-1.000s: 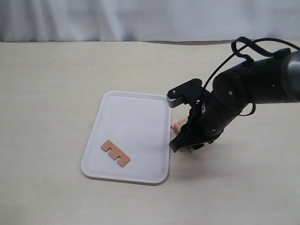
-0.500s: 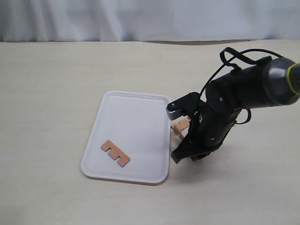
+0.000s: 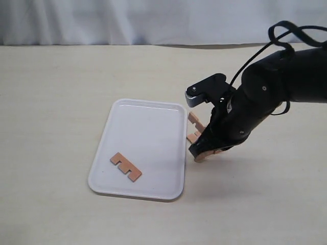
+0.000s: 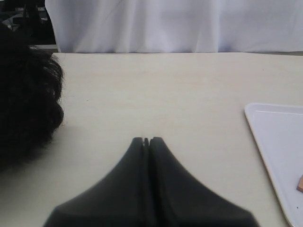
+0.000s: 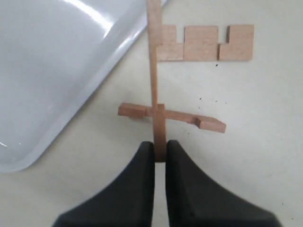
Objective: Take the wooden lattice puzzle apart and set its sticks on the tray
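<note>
At the rim of the tray (image 3: 148, 101), right gripper (image 5: 160, 147) clamping a single stick, open table (image 3: 255, 204) beyond, left gripper (image 4: 147, 140) closed

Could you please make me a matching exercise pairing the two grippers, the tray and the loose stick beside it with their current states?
Things:
1. left gripper
2. right gripper
3. tray
4. loose stick

States:
A. lies flat on the table
B. shut, empty
C. carries a single stick
D. shut on one stick

Pairs: 1-B; 2-D; 3-C; 4-A.
</note>
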`<state>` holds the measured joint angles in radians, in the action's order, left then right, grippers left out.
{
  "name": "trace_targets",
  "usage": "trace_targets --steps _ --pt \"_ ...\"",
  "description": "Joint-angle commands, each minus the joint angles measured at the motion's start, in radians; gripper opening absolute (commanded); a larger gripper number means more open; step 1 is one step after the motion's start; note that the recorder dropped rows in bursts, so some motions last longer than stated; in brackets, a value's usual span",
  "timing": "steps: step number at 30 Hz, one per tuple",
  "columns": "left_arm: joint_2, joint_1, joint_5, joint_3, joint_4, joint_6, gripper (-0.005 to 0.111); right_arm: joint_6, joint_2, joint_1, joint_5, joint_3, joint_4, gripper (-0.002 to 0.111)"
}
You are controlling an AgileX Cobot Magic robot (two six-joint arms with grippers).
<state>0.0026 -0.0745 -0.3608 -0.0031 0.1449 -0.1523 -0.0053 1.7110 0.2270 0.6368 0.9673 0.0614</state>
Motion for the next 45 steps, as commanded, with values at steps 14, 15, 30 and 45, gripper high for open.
trace_targets --steps 14,15,30,45 --pt "-0.003 -0.008 0.006 0.003 0.000 0.002 0.000 -0.638 0.141 -0.003 -0.006 0.095 -0.792 0.005" --pt "-0.003 -0.008 0.006 0.003 0.000 0.002 0.000 -0.642 0.161 -0.003 -0.004 0.110 -0.808 0.005" --pt "-0.003 -0.008 0.006 0.003 0.000 0.002 0.000 -0.627 0.288 0.032 -0.012 0.231 -0.785 0.040" --pt "-0.003 -0.008 0.006 0.003 0.000 0.002 0.000 -0.319 0.037 0.030 0.211 0.237 0.053 0.044"
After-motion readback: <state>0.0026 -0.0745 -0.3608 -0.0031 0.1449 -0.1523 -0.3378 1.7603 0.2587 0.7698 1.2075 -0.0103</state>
